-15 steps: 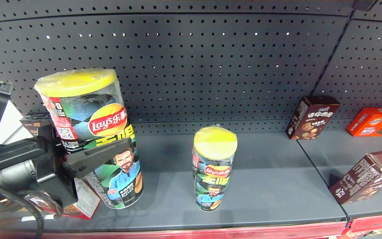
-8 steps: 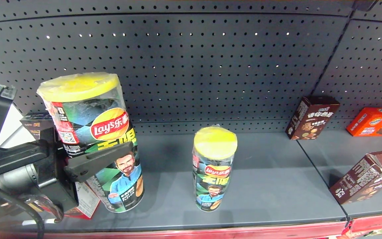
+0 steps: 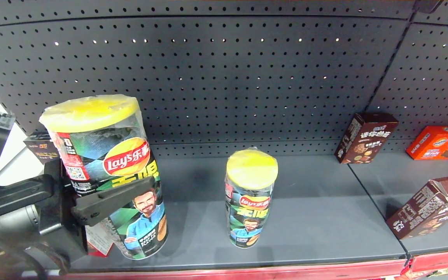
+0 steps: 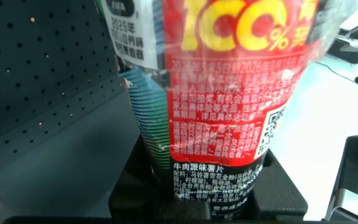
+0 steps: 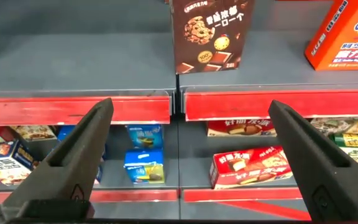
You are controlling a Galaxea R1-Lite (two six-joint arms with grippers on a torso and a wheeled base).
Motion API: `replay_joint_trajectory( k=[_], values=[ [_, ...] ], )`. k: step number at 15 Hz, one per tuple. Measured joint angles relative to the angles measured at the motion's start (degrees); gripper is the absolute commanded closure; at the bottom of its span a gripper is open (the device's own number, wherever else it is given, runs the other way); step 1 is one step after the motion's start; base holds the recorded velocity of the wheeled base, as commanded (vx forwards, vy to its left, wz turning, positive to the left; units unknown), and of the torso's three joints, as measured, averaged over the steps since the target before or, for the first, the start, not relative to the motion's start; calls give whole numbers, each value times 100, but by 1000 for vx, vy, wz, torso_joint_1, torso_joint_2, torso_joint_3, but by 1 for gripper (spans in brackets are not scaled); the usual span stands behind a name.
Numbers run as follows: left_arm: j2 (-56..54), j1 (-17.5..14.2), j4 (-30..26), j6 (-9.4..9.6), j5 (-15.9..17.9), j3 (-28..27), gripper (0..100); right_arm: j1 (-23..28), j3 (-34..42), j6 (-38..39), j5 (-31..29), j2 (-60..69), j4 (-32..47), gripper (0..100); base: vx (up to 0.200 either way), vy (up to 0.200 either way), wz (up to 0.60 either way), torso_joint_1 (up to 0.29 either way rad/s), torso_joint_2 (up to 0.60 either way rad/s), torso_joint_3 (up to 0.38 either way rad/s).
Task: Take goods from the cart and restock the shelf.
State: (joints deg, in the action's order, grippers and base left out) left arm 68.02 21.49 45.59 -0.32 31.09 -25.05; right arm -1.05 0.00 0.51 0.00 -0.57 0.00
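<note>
A tall chip can (image 3: 107, 171) with a yellow lid is upright at the left of the grey shelf (image 3: 317, 221), its base close to the front edge. My left gripper (image 3: 115, 194) is shut on its lower half, one black finger (image 3: 107, 202) crossing the label. The left wrist view has the same can (image 4: 222, 93) close up, held in my left gripper (image 4: 207, 199). A second, matching can (image 3: 250, 198) stands free in the middle of the shelf. My right gripper (image 5: 191, 180) is open and holds nothing, facing the red shelf edge (image 5: 135, 109).
A brown cookie box (image 3: 365, 137) stands at the back right, beside an orange box (image 3: 440, 142). Another brown box (image 3: 430, 204) stands upright at the far right. Behind the held can are a dark box (image 3: 39, 149) and a red-and-white pack (image 3: 95, 241). Perforated back panel (image 3: 224, 77).
My left gripper has lowered the held can toward the shelf and drawn it slightly nearer the front edge. The standing can and the boxes have not moved.
</note>
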Motion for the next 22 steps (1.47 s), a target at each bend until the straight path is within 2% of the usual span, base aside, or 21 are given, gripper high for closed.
replay_joint_trajectory(
  k=[7, 12, 16, 19, 20, 22],
  values=[
    [-100, -33, -5, 0, -9, 99, 100, 6, 0, -7, -13, 9, -7, 0, 0, 0, 86, 0, -1, 0],
    [-79, 127, -51, 0, 0, -94, 100, 0, 0, -5, -10, 11, 0, 0, 0, 0, 0, 0, 0, 0],
    [179, 190, -87, -23, -74, -568, 100, -5, 0, -5, -13, 11, 0, 0, 0, 0, 0, 0, 0, 0],
    [596, 215, -84, -26, -82, -1114, 100, 0, 0, -5, -11, 11, 0, 0, 0, 0, 0, 0, 0, 0],
    [786, 235, -73, -26, 20, -1384, 100, 0, 0, -7, -13, 13, 0, 0, 0, 0, 0, 0, 0, 0],
    [1241, 289, -93, -20, 540, -1915, 100, -5, 0, -5, -11, 11, 0, 0, 0, 0, 0, 0, 0, 0]
  ],
)
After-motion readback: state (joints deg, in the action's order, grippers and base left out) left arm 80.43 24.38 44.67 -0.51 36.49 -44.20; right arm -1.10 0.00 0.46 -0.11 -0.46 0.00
